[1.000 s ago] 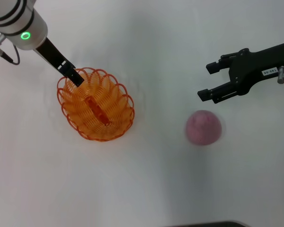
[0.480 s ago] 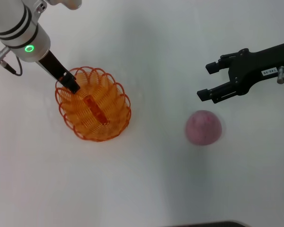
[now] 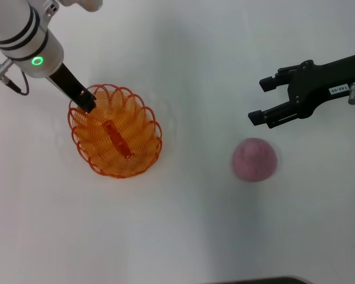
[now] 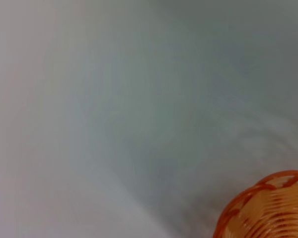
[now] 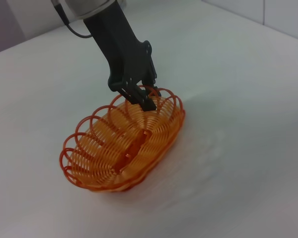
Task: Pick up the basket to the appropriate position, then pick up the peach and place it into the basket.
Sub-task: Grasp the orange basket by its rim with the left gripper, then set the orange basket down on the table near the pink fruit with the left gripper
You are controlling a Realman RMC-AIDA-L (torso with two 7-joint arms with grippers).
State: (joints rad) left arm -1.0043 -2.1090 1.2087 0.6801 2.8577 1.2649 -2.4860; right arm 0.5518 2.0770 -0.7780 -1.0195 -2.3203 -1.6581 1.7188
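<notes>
**Two claws out, basket being gripped by one edge only**

Two claws are in play. The left claw (image 3: 86,102) is closing on the far-left scalloped rim of the basket (image 3: 115,139), which sits on the left part of the white worktop (image 3: 183,225). The right wrist view shows its fingers closing on a wire loop at one end of the oval. The right claw (image 3: 263,99) hangs released above the worktop on the right, jaws apart, just beyond the peach (image 3: 255,159).

The basket holds no fruit; only its orange centre rib shows inside. The peach lies well apart from it, to the right.

Risks, as I judge them: a grip on thin looped wire at one end could slip or let the basket tilt and swing when moved. The round peach could roll off if the right claw closes off-centre.
</notes>
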